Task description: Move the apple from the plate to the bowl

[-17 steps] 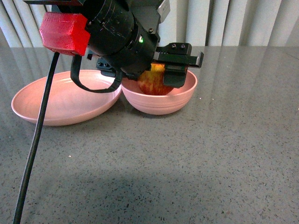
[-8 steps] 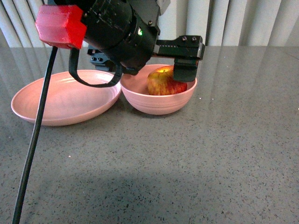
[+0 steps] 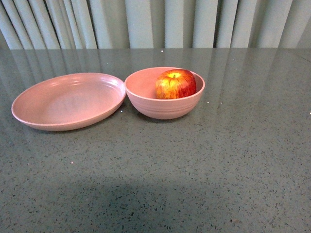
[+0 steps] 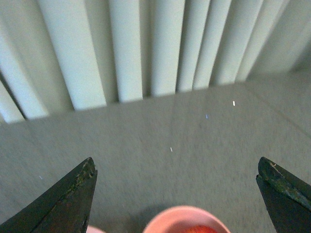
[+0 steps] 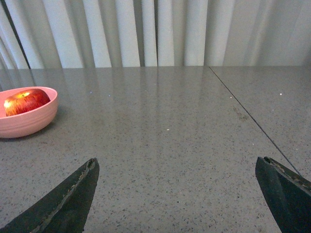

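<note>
The red, yellow-streaked apple (image 3: pixel 175 83) sits inside the deep pink bowl (image 3: pixel 165 108) at the table's middle. To its left lies the wide pink plate (image 3: pixel 68 101), bare, its rim touching the bowl. Neither arm shows in the front view. My left gripper (image 4: pixel 177 167) is open, high above the table; the bowl's rim (image 4: pixel 167 221) and a sliver of the apple (image 4: pixel 200 229) show between its fingers. My right gripper (image 5: pixel 177 165) is open over bare table, with the bowl (image 5: pixel 24 122) and apple (image 5: pixel 25 101) far off to one side.
Pale pleated curtains (image 3: pixel 160 23) close off the back of the grey speckled table (image 3: pixel 194 174). A thin seam (image 5: pixel 252 119) runs across the tabletop in the right wrist view.
The left arm, which hung over the bowl around the apple, has lifted up and out of the front view. The apple stays in the bowl.
</note>
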